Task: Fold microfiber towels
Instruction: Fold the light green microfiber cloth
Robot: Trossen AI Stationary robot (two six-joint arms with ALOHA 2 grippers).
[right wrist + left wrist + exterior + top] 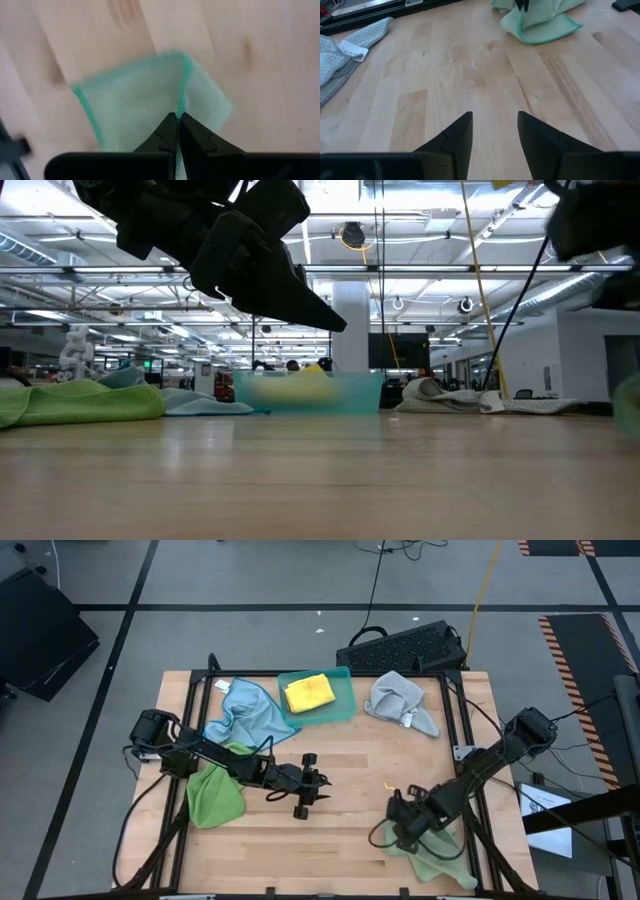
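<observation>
At the bench's [350, 770] near right, our right gripper [405, 823] has its jaws pinched on the pale green towel's [135, 112] edge, mid-fold. Next we carry that edge across. Our left gripper [312, 790] waits mid-bench, jaws apart.

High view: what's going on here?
The right gripper is shut on a pale green towel near the table's front right corner. The left gripper hangs open over bare wood mid-table, holding nothing. A bright green towel and a blue towel lie crumpled at left, a grey towel at the back, and a yellow towel in the teal tray.
</observation>
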